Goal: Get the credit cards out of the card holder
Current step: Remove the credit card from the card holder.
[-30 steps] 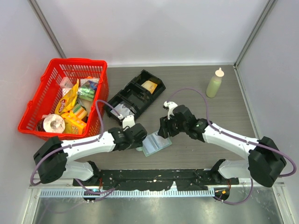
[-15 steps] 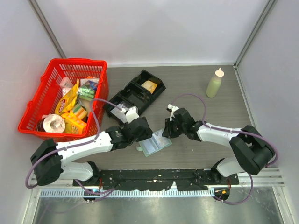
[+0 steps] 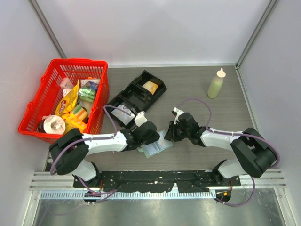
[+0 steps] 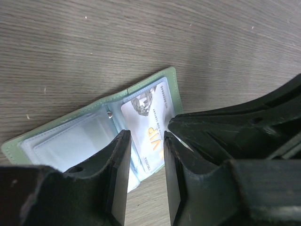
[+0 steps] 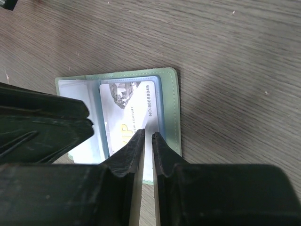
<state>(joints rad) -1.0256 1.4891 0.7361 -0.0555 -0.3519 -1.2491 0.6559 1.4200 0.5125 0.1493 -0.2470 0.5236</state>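
Note:
The pale green card holder [image 3: 155, 149] lies open and flat on the table between my two arms. In the left wrist view the card holder [image 4: 66, 126] shows clear sleeves, with a white credit card [image 4: 149, 110] marked VIP in the right one. My left gripper [image 4: 145, 137] hangs just above that card, open, with nothing between its fingers. In the right wrist view the same card [image 5: 126, 110] sits inside the holder [image 5: 169, 106]. My right gripper [image 5: 147, 134] points down at the card's right part, its jaws shut to a thin slit with nothing between them.
A red basket [image 3: 77, 61] full of packets stands at the left. A black compartment tray [image 3: 126, 101] with a yellow-orange packet [image 3: 150, 86] sits behind the holder. A pale green squeeze bottle [image 3: 216, 85] stands at the back right. The two grippers [image 3: 157, 136] nearly touch.
My left gripper has slid right over the holder and narrowed its jaws. My right gripper has drawn in to the holder's right edge and closed from wide to a slit.

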